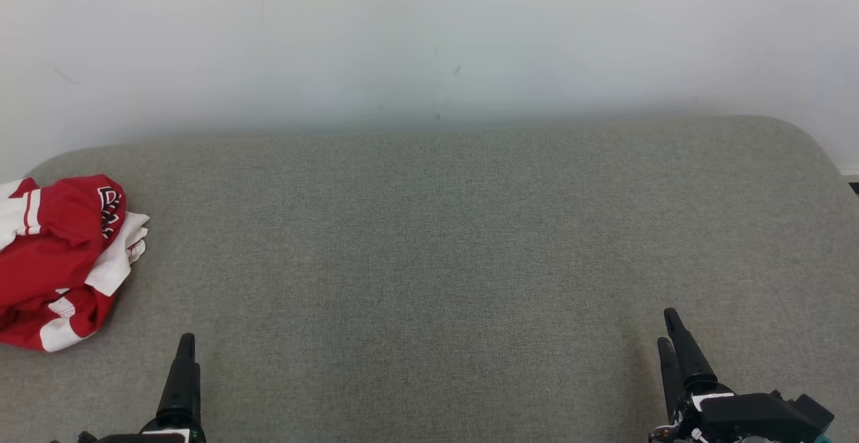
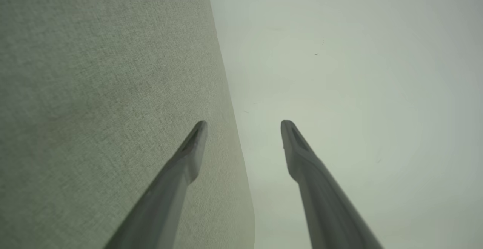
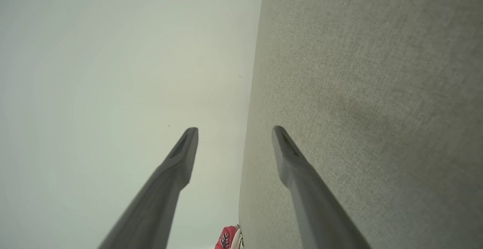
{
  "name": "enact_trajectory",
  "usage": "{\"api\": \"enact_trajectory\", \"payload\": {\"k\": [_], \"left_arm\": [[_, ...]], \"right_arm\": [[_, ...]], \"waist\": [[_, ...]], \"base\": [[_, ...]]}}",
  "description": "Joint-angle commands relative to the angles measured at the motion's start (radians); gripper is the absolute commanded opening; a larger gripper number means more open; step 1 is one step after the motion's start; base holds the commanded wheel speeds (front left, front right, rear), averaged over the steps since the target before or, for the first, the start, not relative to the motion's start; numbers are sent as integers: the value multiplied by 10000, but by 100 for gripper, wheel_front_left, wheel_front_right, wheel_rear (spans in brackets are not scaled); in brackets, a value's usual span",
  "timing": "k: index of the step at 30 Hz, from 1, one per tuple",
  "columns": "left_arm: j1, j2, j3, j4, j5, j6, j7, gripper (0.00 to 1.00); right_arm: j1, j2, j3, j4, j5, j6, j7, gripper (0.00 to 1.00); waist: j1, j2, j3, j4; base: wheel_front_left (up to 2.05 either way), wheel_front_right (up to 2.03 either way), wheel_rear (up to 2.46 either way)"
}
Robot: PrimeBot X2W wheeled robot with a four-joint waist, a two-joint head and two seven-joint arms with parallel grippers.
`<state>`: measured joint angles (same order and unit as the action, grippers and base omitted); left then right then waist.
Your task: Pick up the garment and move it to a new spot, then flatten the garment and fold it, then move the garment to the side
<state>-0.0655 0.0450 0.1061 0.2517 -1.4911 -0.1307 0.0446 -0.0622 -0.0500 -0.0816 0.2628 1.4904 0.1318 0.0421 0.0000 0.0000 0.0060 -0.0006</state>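
A crumpled red-and-white garment (image 1: 60, 262) lay at the far left edge of the frame on a grey padded surface (image 1: 436, 241). The left tool (image 1: 186, 349), lower left, and the right tool (image 1: 668, 327), lower right, stood with fingers apart, both empty. A clean pickup likely called for the nearer left tool to pinch a thick fold atop the heap.
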Motion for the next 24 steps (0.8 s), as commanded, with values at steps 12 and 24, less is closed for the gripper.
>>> {"api": "enact_trajectory", "payload": {"k": [12,24], "left_arm": [[-31,39,-124,-646,2802,145,-559,100],[107,45,-355,-1085,5131,421,-1008,100]], "right_arm": [[-29,-7,276,-656,-2348,-4,-549,100],[35,-7,574,-1015,-4763,-6,-1000,100]], "waist": [[0,0,22,-18],[0,0,45,-31]], "base": [[0,0,0],[0,0,0]]}}
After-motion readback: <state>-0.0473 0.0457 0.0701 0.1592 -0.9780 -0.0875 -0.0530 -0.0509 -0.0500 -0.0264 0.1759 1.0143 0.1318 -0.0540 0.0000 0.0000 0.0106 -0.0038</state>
